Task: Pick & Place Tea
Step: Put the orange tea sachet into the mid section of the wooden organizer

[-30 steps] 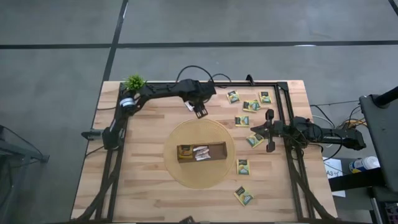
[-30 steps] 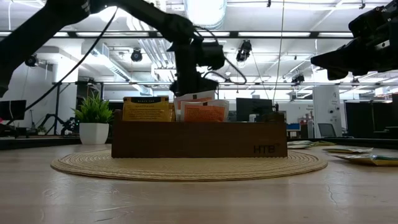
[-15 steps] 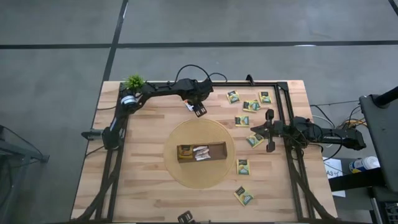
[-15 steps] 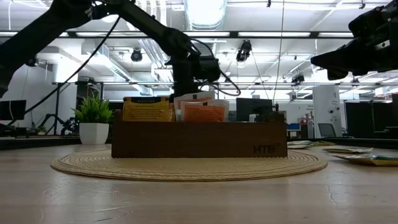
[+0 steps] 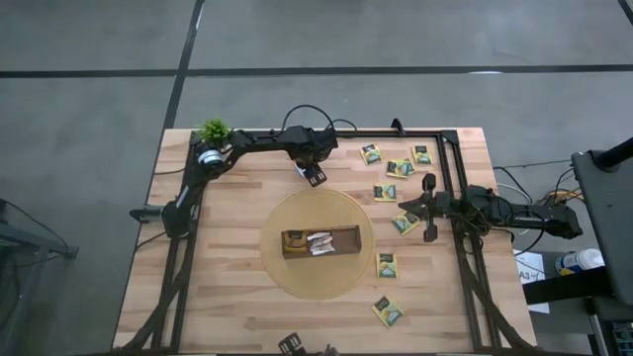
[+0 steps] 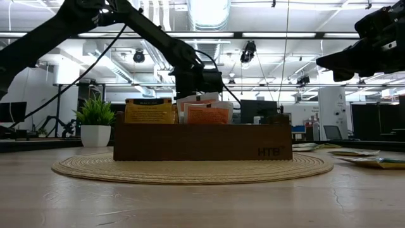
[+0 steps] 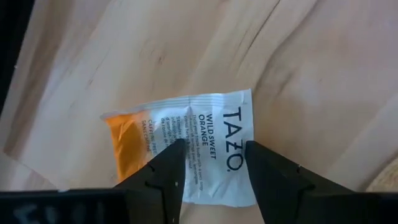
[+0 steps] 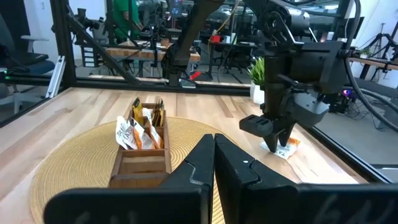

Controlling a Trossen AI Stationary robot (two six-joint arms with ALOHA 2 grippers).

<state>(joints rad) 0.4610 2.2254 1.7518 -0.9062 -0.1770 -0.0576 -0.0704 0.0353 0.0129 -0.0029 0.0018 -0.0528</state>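
A white-and-orange tea sachet [image 7: 186, 143] lies flat on the bare wood beyond the round woven mat [image 5: 287, 282], near the table's far edge. My left gripper [image 7: 214, 149] points down over it, open, one fingertip on either side of the sachet's middle; the right wrist view shows this left gripper [image 8: 278, 142] low at the tea sachet [image 8: 287, 148]. The brown wooden tray [image 5: 319, 241] stands on the mat with several sachets upright in it [image 6: 202, 111]. My right gripper [image 8: 214, 149] waits shut and level at the table's right side. My left gripper comes at the sachet from above, its fingers [image 7: 168, 165] standing across the printed white middle [image 7: 214, 134]. The sachet lies flat on the table. Whether the fingertips touch it I cannot tell.
Several dark green and yellow sachets [image 5: 401, 168] lie scattered on the right half of the table, some near the right arm [image 5: 387, 264]. A small potted plant [image 5: 214, 131] stands at the far left corner. A black frame rail [image 5: 396, 132] runs along the far edge.
My left gripper has come down toward the white-and-orange sachet, staying open. The sachet has kept its place on the wood.
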